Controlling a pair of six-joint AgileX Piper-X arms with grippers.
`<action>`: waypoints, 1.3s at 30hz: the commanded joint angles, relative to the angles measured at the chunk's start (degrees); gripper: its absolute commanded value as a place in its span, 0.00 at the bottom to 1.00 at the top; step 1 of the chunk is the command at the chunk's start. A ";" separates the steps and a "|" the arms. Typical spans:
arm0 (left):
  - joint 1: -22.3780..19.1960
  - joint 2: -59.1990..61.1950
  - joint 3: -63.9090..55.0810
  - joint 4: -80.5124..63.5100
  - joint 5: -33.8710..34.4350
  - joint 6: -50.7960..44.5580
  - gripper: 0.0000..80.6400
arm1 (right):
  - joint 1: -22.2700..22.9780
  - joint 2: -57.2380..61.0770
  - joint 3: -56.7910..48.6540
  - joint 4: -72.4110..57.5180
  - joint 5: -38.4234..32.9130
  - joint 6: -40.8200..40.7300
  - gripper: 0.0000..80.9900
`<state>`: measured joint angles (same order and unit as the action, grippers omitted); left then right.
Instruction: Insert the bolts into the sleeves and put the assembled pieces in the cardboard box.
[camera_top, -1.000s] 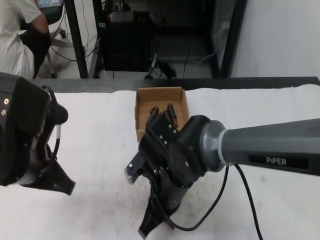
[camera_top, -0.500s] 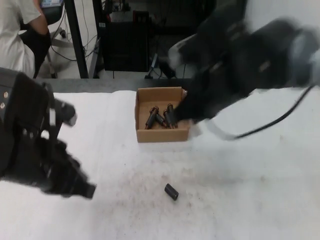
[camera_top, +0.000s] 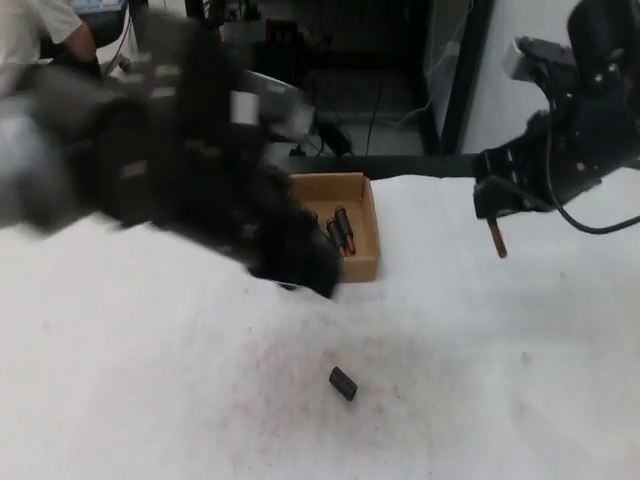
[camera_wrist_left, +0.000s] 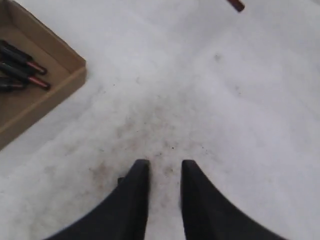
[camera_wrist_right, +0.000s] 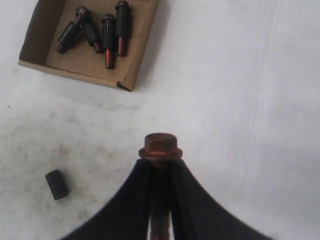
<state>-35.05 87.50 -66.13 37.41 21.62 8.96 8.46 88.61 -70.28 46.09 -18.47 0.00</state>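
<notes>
On the high view, the sleeve (camera_top: 343, 383), a short dark one, is seen lying alone on the white cloth (camera_top: 150, 400) that covers the bench. The cardboard box (camera_top: 362, 268) is found at twelve o'clock from it, farther back on the bench and well apart from it. Assembled pieces (camera_top: 342, 230) are seen lying inside the box; four of them (camera_wrist_right: 100, 32) can be counted on the right wrist view, side by side on the floor of the box (camera_wrist_right: 75, 75), with red bolt ends showing out of the dark sleeves.

The right gripper (camera_top: 492, 205) is held in the air at three o'clock from the box and at about two o'clock from the sleeve. Its fingers are closed onto a reddish bolt (camera_top: 496, 240), which hangs down from them. On the right wrist view the bolt (camera_wrist_right: 160, 146) is clamped by its shank in the right gripper (camera_wrist_right: 160, 167), the hexagonal head standing out beyond the fingertips, and the loose sleeve (camera_wrist_right: 57, 184) is seen on the cloth below.

The left gripper (camera_top: 310, 275) is placed at about eleven o'clock from the sleeve, just before the near wall of the box. On the left wrist view the left gripper (camera_wrist_left: 162, 167) is seen over bare cloth with its fingers a narrow gap apart and nothing held between them; the box (camera_wrist_left: 45, 102) lies beside it.
</notes>
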 joint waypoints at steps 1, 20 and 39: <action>-1.78 3.23 -4.52 4.18 -2.40 4.45 0.29 | -0.63 -1.17 0.68 2.20 -3.75 -3.24 0.01; -6.88 17.29 -11.94 18.30 -9.87 58.74 0.49 | -0.37 -1.20 8.25 -2.07 -13.92 -8.69 0.01; -6.04 25.28 -12.48 13.82 -18.17 66.11 0.49 | -0.37 -1.20 10.56 -4.33 -16.23 -8.57 0.01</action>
<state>-41.61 112.34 -77.54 53.30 5.01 74.67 7.99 88.39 -59.66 42.15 -33.72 -8.13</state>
